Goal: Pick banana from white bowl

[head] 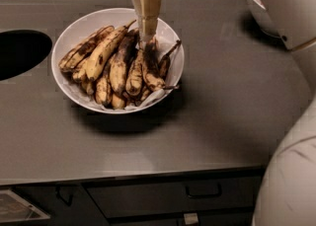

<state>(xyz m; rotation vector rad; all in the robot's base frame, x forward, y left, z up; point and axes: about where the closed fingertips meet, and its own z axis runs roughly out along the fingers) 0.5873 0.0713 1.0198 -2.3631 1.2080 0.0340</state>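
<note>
The white bowl stands on the grey counter left of centre, lined with white paper and filled with several overripe bananas. The long curved banana, mostly yellow with brown blotches, lies slanted in the bowl's left half with its stem pointing up-right. Darker bananas lie to its right. My gripper hangs tilted over the bowl's back right part. Its tip is at the upper ends of the dark bananas, just right of the long banana's stem.
A deeper white bowl stands at the back right, partly hidden by my arm, which fills the right edge. A dark round opening is cut in the counter at the left. Drawers with handles run below the counter's front edge.
</note>
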